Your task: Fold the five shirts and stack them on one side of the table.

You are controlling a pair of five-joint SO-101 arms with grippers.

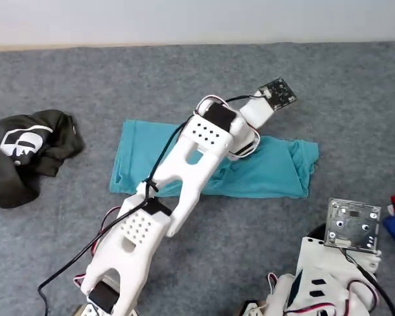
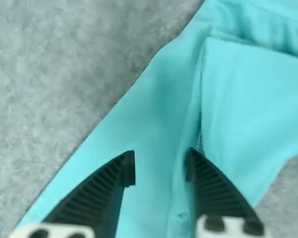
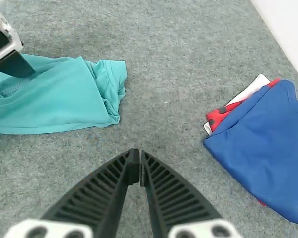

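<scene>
High view has the teal shirt [image 1: 276, 172] flat in the middle of the grey table [image 1: 184, 79], long side running 9 to 3, and it looks only half folded to me. The black shirt [image 1: 26, 155] is a crumpled heap out at 9 o'clock. The blue shirt [image 3: 263, 148] sits on a red-and-white shirt [image 3: 216, 118] at the 3-to-4 o'clock edge, so I'd call that the stack side.

My left arm [image 1: 184, 171] is stretched over the teal one, and the left claw [image 2: 159, 163] is spread just above the cloth, straddling a raised fold line near the shirt's 12 o'clock edge. The right claw [image 3: 139, 158] is pressed together with nothing in it, hanging over bare table at about 5 o'clock.

My plan for this grab:
- Go straight down so both tips land on fabric.
- Pinch the top layer only.
- Lift low and drag the edge toward 6 o'clock in one smooth pull.

If I catch both layers, I reckon the whole shirt slides instead of folding.
</scene>
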